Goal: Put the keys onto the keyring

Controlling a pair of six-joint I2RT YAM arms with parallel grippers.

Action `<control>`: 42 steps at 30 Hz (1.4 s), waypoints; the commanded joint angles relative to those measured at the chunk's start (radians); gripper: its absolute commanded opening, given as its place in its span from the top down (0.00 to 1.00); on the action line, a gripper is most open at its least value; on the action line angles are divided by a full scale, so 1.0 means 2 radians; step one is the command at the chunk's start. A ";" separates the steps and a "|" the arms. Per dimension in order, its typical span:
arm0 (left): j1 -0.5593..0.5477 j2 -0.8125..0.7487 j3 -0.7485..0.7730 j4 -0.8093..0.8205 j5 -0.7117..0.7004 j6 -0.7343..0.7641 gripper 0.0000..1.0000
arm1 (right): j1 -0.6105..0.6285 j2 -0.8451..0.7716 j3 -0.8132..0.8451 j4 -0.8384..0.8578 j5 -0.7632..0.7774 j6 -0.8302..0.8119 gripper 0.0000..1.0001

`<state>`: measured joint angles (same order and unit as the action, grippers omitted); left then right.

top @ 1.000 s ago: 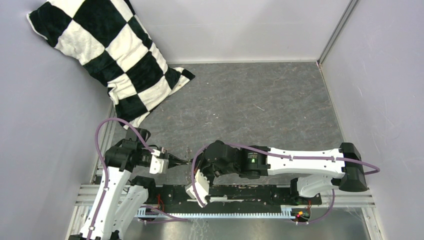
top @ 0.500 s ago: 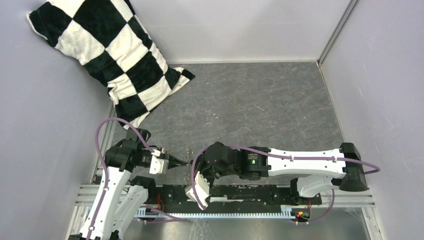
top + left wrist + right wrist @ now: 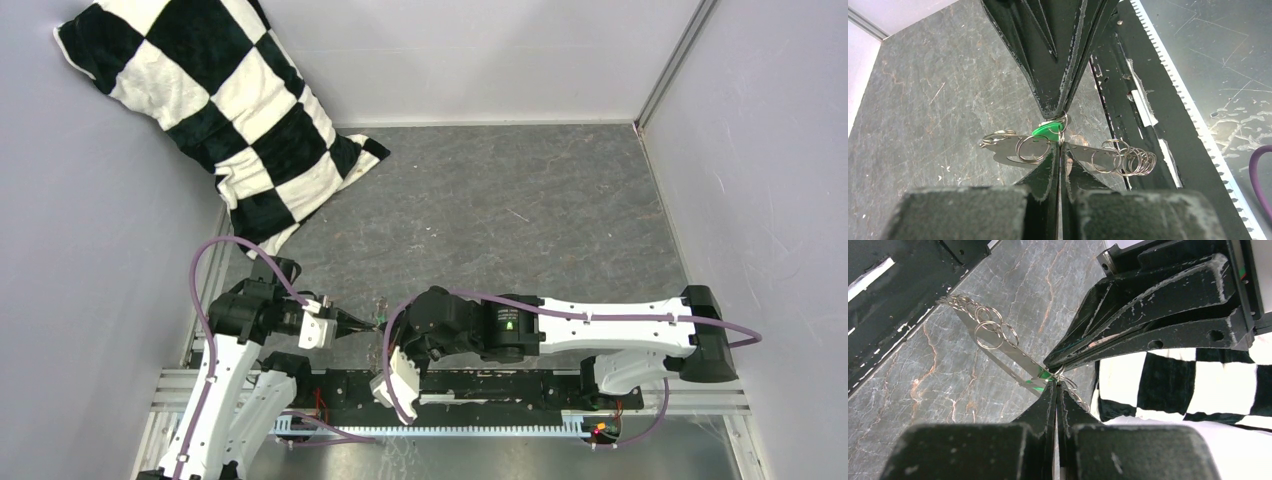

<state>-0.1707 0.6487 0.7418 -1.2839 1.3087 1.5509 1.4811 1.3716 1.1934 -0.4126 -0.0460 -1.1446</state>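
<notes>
Green-tagged dark metal key (image 3: 1048,131) sits pinched at my clenched right gripper (image 3: 1061,113), tip to tip with my left gripper (image 3: 1060,149) clamped on the silvery ring-strung keyring (image 3: 1080,151), at the grey slate table's (image 3: 500,200) 7 o'clock, black-and-white checkered pillow (image 3: 220,110) at 10.

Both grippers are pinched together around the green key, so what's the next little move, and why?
Probably a slight twist of the right gripper to work the green key onto the keyring. Both grippers look shut, tip to tip. The left gripper seems to clamp the keyring, and the key sits against it, not visibly threaded on.
</notes>
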 commanded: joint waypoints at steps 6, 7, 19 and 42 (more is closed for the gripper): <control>-0.001 -0.005 0.024 0.013 0.003 -0.018 0.98 | 0.008 -0.020 -0.011 0.030 -0.014 -0.003 0.99; -0.002 -0.004 0.024 0.013 0.003 -0.018 0.98 | 0.008 -0.017 -0.007 0.029 -0.015 -0.005 0.99; -0.008 -0.004 0.023 -0.009 -0.005 0.015 0.98 | 0.008 0.011 0.030 0.014 -0.030 -0.011 0.99; -0.011 -0.010 0.030 -0.013 -0.004 0.022 0.98 | -0.014 0.037 0.020 0.098 0.035 0.030 0.90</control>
<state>-0.1856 0.6384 0.7563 -1.3254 1.2285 1.5581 1.4635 1.4597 1.2530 -0.3828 -0.0238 -1.1156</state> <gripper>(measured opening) 0.032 0.047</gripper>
